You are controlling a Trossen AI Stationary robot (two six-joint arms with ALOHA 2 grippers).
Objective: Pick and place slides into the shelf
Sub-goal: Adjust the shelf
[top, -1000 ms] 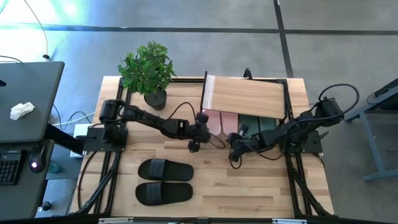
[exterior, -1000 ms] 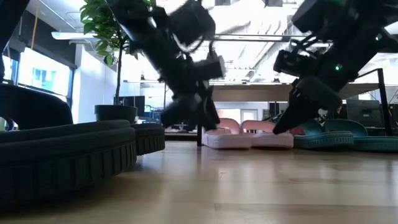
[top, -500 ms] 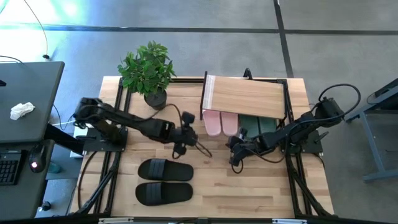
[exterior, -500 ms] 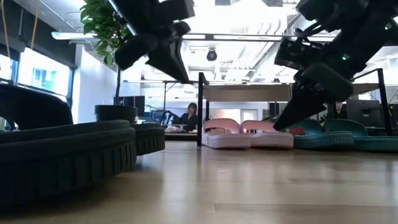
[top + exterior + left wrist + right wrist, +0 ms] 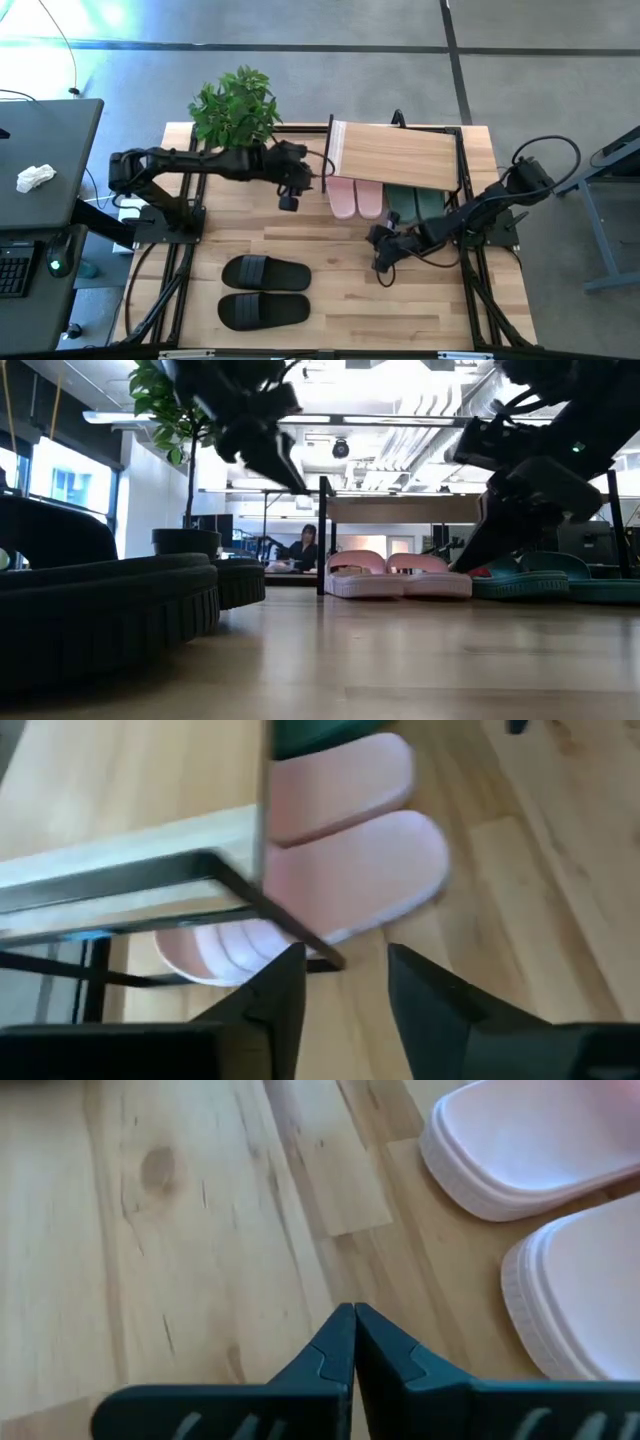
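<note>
Table (image 5: 330,300): pale wood planks with visible grain and a dark knot, framed by thin black metal rails.
Shelf (image 5: 395,155): flat light-wood plank top on a thin black metal frame, standing at the far side of the table, right of the potted plant (image 5: 236,112).
Pink slides (image 5: 355,197): smooth pale pink rubber with rounded ends, side by side under the shelf's left part, their ends poking out from under the plank toward the front.
Green slides (image 5: 418,202): dark green, tucked under the shelf just right of the pink pair, largely hidden by the plank.
Black slides (image 5: 265,289): matte black rubber, each with one broad strap, lying parallel on the front left of the table, well apart from the shelf.
Left gripper (image 5: 290,195): raised beside the shelf's left end, fingers (image 5: 285,1000) spread and holding nothing; in the left wrist view the pink slides and the shelf's black frame corner lie just beyond the tips.
Right gripper (image 5: 381,258): low over bare planks in front of the shelf, fingers pressed together tip to tip, holding nothing; the pink slides lie near, ahead of its tips, not touching.
</note>
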